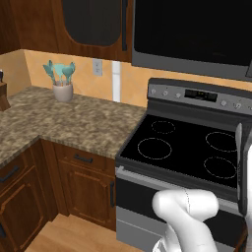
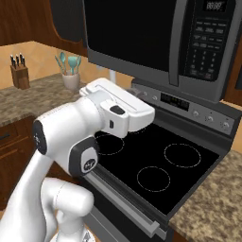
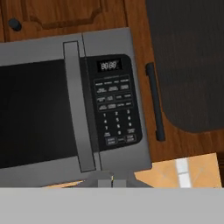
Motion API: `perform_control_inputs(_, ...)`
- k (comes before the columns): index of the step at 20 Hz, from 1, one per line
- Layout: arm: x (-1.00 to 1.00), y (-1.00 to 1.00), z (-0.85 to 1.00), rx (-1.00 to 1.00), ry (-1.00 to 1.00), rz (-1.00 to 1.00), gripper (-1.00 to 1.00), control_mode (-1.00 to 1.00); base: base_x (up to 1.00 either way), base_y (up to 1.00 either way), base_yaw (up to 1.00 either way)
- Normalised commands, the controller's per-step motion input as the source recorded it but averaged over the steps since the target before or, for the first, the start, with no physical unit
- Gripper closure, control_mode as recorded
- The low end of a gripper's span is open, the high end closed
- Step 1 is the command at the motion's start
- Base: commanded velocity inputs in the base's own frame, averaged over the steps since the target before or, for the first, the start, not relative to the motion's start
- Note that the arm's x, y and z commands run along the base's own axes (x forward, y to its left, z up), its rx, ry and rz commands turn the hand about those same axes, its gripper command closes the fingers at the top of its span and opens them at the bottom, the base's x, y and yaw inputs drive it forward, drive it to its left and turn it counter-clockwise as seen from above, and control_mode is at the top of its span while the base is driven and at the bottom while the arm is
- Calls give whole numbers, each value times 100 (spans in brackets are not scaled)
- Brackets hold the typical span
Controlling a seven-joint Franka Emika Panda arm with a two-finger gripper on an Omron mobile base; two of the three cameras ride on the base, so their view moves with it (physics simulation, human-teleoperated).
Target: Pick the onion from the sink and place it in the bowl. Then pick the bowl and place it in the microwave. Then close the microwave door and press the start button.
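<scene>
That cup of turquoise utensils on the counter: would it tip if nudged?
Probably, if pushed high. The cup is narrow, and its utensils stand tall above the rim, making it look top-heavy. A low push would more likely slide it along the flat granite counter.

The microwave (image 3: 74, 109) spans the left and centre of the frame, its door (image 3: 37, 116) shut, the dark glass window on the left and a tall grey handle (image 3: 78, 105) beside it. To the handle's right sits the black keypad (image 3: 116, 103) with a small display (image 3: 109, 65) at its top. Brown wooden cabinets (image 3: 140, 26) surround it, with a dark bar handle (image 3: 155, 103) at right. Two closed fingers (image 3: 111, 179) rise at bottom centre.
</scene>
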Motion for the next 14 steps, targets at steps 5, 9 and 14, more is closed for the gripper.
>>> perform_control_inputs(5,35,-11,0,4,-2,2,100,-100,0,0,0)
perform_control_inputs(9,38,-13,0,2,0,1,100,-100,0,0,0)
perform_control_inputs(14,19,-23,0,3,3,1,100,-100,0,0,0)
